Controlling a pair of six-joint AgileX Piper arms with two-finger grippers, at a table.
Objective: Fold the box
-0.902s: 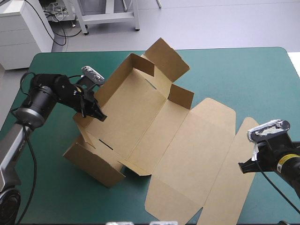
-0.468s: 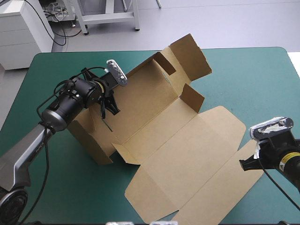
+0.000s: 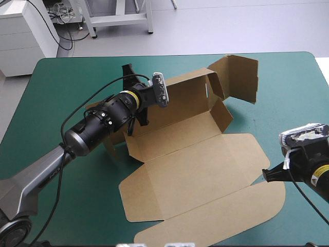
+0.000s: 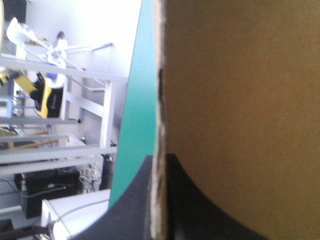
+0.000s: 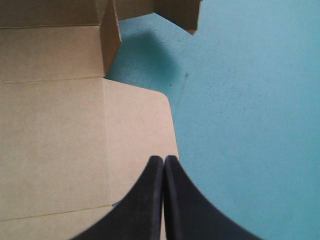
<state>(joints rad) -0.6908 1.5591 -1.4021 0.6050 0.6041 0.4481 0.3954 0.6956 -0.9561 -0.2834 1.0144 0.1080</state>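
Observation:
The brown box (image 3: 195, 164) lies half unfolded in the middle of the teal-green table (image 3: 288, 92), its lid flat toward the front and its far wall raised. An end flap (image 3: 239, 74) stands up at the far right. My left gripper (image 3: 134, 122) is at the wall's left end, shut on the board. In the left wrist view the box's edge (image 4: 159, 100) runs straight between the black fingers (image 4: 200, 215) of my left gripper (image 4: 159, 156). My right gripper (image 3: 266, 176) (image 5: 164, 159) is shut, its tip over the lid's right edge (image 5: 150, 115), holding nothing.
The table's right edge (image 3: 321, 77) runs close behind my right arm. Bare teal-green cover (image 5: 240, 125) stretches ahead of the right gripper, and more (image 3: 56, 82) lies left of the box. A short side flap (image 3: 221, 116) stands between base and lid.
My left gripper has swung toward the table's far middle, turning and dragging the box with it. The lid has swung left under the right gripper's tip. The right arm has barely moved.

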